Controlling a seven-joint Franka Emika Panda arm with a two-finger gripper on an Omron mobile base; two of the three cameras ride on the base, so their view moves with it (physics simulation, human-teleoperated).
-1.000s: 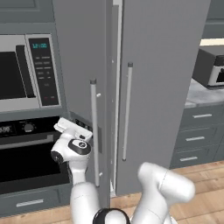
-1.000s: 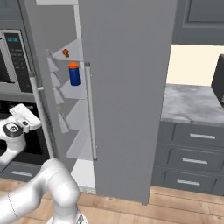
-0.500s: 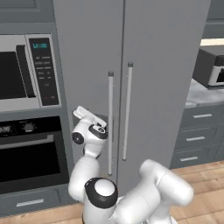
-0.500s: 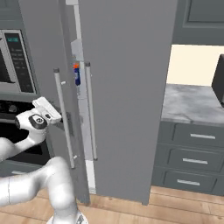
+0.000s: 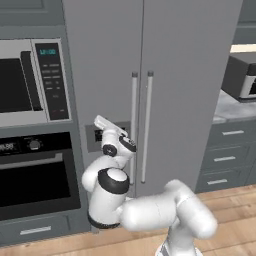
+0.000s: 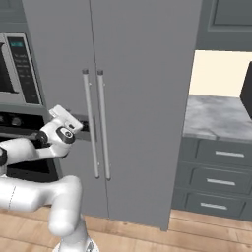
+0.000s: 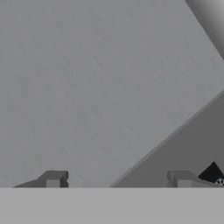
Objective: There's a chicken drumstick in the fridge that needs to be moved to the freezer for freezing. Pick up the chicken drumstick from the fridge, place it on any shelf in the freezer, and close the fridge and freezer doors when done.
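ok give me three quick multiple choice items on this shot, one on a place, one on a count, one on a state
1. Where is the gripper?
A. against the left door, beside its handle
B. over the stone counter
C. inside a drawer

2. How many vertical handles are on the tall grey unit?
A. one
B. two
C. four

3. What state are the tall unit's doors in?
A. both shut
B. left one wide open
C. both wide open

Answers: 1 A, the hand view faces flat grey door up close. 2 B, a pair stands at the centre seam. 3 A, both fronts lie flush, nothing inside visible.
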